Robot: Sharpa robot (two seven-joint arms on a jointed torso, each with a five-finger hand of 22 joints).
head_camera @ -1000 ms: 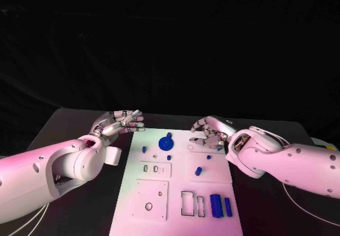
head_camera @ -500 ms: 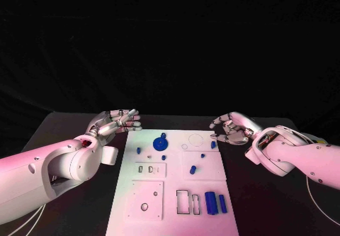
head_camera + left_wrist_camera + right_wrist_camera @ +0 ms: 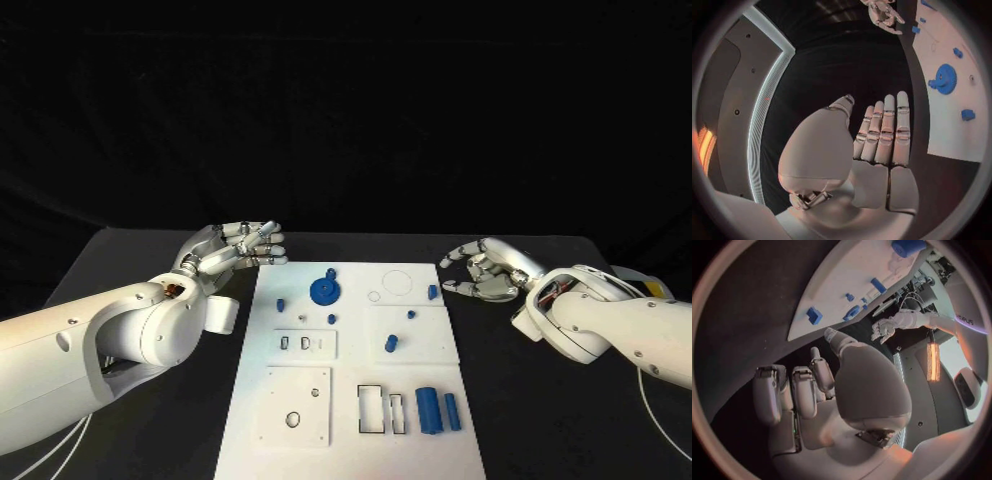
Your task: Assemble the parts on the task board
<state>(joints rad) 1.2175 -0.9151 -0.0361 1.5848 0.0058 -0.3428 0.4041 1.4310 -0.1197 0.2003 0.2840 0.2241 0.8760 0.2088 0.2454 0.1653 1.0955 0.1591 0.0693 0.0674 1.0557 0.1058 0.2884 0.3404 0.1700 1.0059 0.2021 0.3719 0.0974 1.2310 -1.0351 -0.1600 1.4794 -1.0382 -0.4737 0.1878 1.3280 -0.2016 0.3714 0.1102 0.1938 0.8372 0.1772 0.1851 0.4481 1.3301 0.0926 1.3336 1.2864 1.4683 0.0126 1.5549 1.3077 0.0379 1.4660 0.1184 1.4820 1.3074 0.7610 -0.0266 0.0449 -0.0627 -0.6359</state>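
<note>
Hands idle between picks: left hand (image 3: 242, 245) empty with fingers straight and close together, right hand (image 3: 488, 268) empty with fingers loosely curled, both just off the task board (image 3: 361, 400). Blue gear (image 3: 326, 290) nearest the left hand. Next, probably reaching in for a loose part.
</note>
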